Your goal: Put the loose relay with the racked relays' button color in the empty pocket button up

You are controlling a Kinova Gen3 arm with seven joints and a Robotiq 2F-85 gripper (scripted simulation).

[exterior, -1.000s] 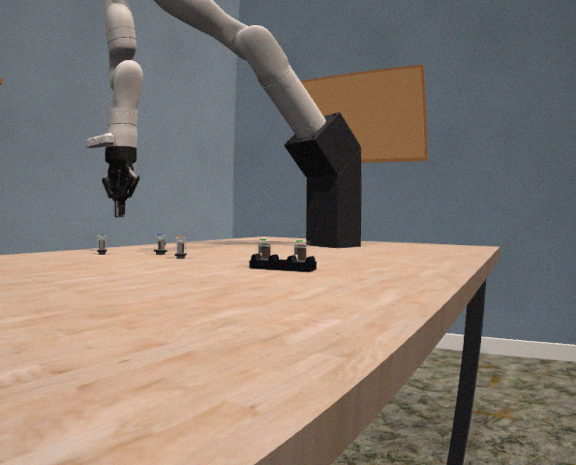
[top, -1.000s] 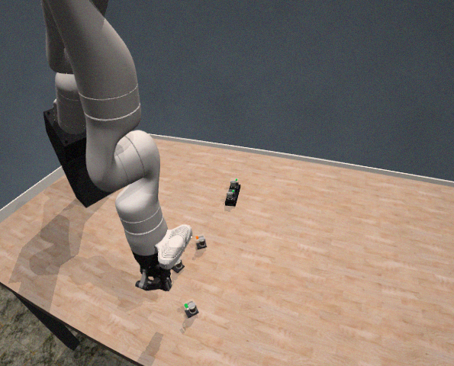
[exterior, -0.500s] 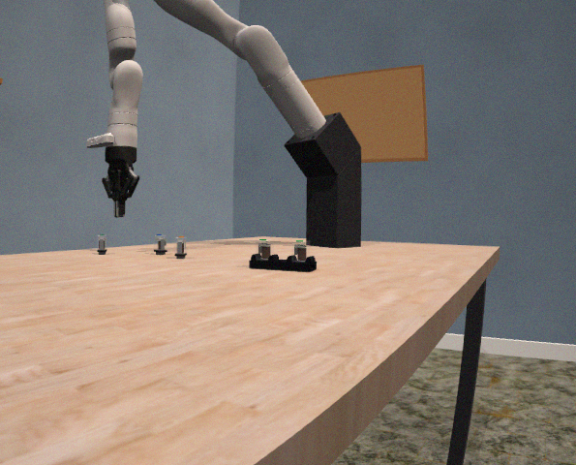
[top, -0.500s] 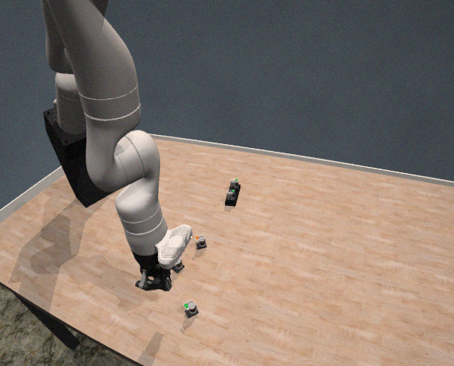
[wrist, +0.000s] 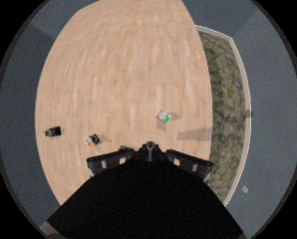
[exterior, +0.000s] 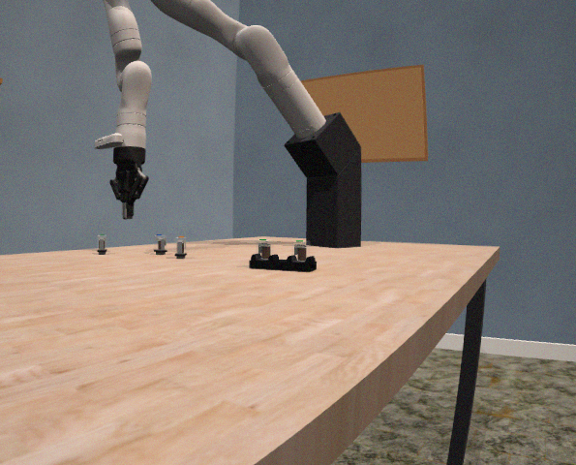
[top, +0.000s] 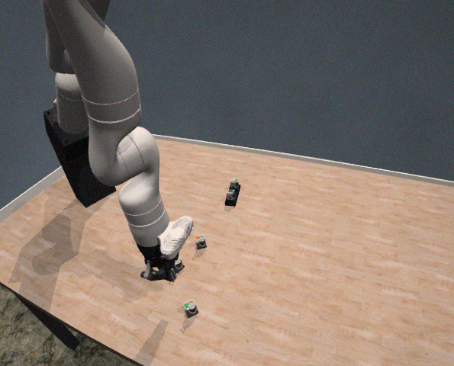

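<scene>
Wood-grain table (top: 297, 255) carries the black rack (top: 232, 194) with two green-buttoned relays; the green loose relay (top: 191, 309) stands upright near the front edge. Gripper (exterior: 127, 210) hangs high, fingers pressed together on nothing, so the relay lies below and slightly forward of it

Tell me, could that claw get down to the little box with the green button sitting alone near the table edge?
Probably yes. The green-button relay stands alone with bare table around it, and the gripper hangs above, nearby. Its fingers are shut, so they must open first.
</scene>
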